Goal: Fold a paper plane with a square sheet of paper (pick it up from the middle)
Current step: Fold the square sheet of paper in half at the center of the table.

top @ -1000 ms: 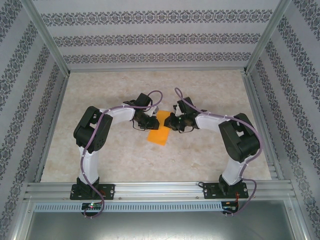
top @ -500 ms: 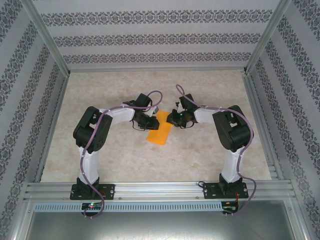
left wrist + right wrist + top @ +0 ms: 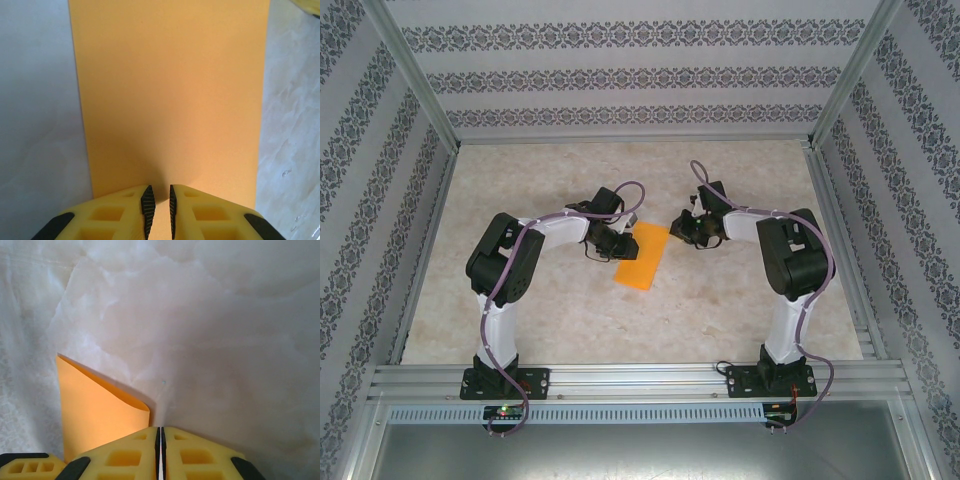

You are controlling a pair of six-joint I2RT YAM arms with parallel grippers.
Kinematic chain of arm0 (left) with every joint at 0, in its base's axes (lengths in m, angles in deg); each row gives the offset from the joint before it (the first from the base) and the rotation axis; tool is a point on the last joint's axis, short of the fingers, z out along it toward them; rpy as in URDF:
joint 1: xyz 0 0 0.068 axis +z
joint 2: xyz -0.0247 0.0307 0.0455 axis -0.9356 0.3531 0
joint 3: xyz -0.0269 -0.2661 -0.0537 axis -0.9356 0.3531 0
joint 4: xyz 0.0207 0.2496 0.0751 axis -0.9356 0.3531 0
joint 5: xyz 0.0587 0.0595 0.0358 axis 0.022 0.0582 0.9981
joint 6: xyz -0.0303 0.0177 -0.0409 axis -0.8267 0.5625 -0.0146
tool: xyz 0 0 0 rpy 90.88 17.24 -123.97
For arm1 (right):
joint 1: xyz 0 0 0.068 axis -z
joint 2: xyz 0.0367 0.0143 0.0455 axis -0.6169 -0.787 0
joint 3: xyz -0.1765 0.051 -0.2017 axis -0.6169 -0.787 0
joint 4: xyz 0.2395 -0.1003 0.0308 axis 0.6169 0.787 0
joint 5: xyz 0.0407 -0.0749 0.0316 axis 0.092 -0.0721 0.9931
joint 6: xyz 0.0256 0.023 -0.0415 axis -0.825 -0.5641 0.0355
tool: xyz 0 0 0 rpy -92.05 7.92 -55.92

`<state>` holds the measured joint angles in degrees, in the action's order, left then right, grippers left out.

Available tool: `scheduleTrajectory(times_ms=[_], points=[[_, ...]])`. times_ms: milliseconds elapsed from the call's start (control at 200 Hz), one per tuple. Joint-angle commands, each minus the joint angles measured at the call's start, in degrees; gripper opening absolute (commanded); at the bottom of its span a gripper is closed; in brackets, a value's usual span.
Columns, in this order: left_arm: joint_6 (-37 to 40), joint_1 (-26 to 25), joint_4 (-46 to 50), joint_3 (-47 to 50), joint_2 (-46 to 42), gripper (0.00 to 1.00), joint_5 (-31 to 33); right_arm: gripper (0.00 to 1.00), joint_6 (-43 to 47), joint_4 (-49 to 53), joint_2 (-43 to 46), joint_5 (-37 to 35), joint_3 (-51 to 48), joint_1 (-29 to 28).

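Note:
The square sheet of paper [image 3: 642, 257] lies mid-table as a narrow orange-yellow rectangle, apparently folded in half. A paper plane is out of view. My left gripper [image 3: 612, 245] is at the sheet's left edge. In the left wrist view its tips [image 3: 160, 200] sit over the paper [image 3: 170, 90] with the jaws a narrow gap apart, and orange shows through the gap. My right gripper [image 3: 679, 230] is just off the sheet's far right corner. In the right wrist view it [image 3: 160, 437] is nearly shut with nothing in it. The paper's corner [image 3: 100, 407] curls up slightly to its left.
The marble-patterned tabletop [image 3: 740, 180] stretches out on all sides of the sheet. Aluminium frame rails [image 3: 630, 375] run along the near edge, and patterned walls close in the back and sides.
My right gripper has drawn back to the right and slightly farther away, off the paper, uncovering the sheet's far right part. The left arm and the sheet have stayed put.

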<state>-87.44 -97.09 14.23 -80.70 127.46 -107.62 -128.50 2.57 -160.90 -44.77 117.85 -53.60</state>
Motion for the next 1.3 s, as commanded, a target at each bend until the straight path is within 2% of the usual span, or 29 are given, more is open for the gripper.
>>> scheduleTrajectory(times_ms=[0,145,375,649,854,1019,1294], points=[[1.5,-0.2,8.1,4.5,5.4,0.24,6.9,0.12,0.8,0.2,4.2,-1.5,0.9,-1.1],[1.5,-0.2,8.3,4.0,5.8,0.24,6.5,0.12,-0.4,-0.8,2.1,-0.5,2.8,-3.9],[1.7,-0.2,8.5,4.3,5.3,0.24,6.8,0.12,0.2,0.3,-3.9,-0.7,6.5,-4.3],[1.1,-0.2,7.9,5.2,4.9,0.24,6.7,0.12,4.2,3.3,-5.5,-5.1,4.7,-0.6],[1.1,-0.2,8.3,4.8,4.2,0.24,5.7,0.12,6.5,6.2,-1.5,-7.4,3.3,1.0],[0.6,-0.2,7.8,4.7,4.2,0.24,4.5,0.14,6.3,6.7,3.0,-5.8,1.3,1.1],[-0.3,-0.2,7.2,3.1,3.4,0.25,1.5,0.28,3.0,5.2,9.0,-1.0,-4.1,-0.3]])
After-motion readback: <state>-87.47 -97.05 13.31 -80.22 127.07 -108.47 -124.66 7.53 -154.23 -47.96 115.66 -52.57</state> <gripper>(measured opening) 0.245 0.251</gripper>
